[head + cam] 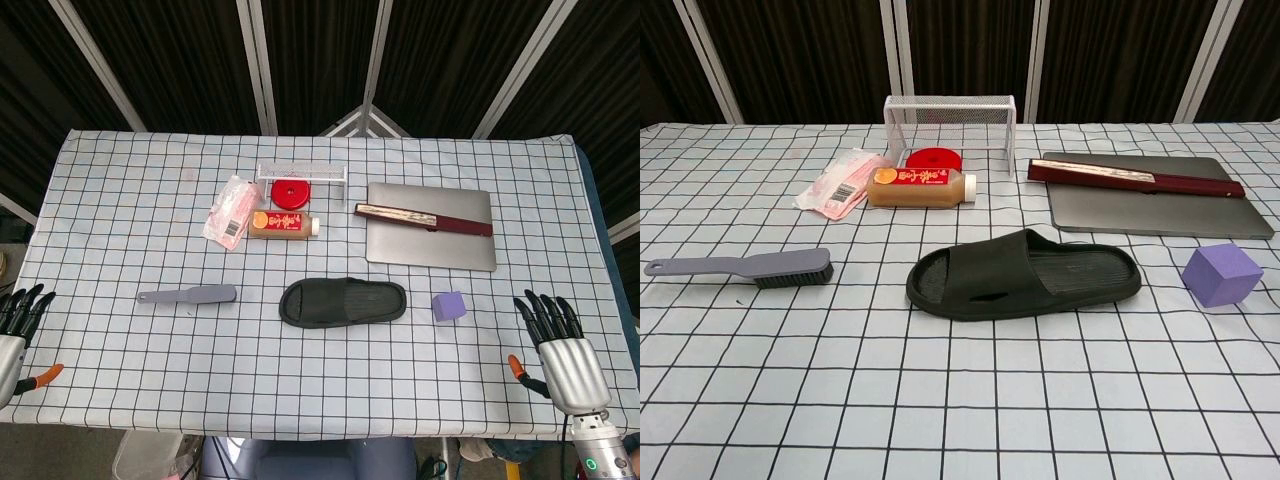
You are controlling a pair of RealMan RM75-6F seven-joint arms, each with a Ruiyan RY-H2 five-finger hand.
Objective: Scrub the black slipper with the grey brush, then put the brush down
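— Where does the grey brush (190,295) lie from your hands?

— It is on the checked tablecloth (120,200), on my left half of the table, to the left of the black slipper (343,301) and apart from it, with bare cloth between the two. My left hand (18,318) hangs at the left edge of the table, my right hand (558,335) at the right edge. Both hold nothing, and their fingers are spread apart. The chest view shows neither hand.

— Which one is nearer?

— The left, I judge, and plainly so. The right hand would have to cross over the slipper and the purple cube (449,305) to reach the brush at all.

— How does the brush's long axis run?

— Nearly straight across the table, left to right. The thin handle (685,267) points toward my left hand, and the bristled head (792,270) is the end nearer the slipper, bristles down on the cloth. The slipper lies along much the same line, sole down, with its toe toward the brush.

— So what does the reach turn on?

— On the handle being the near end. My left hand should come in from the left and forward, then close on the handle without turning the brush round. The scrubbing is not begun, I think: brush and slipper do not touch.
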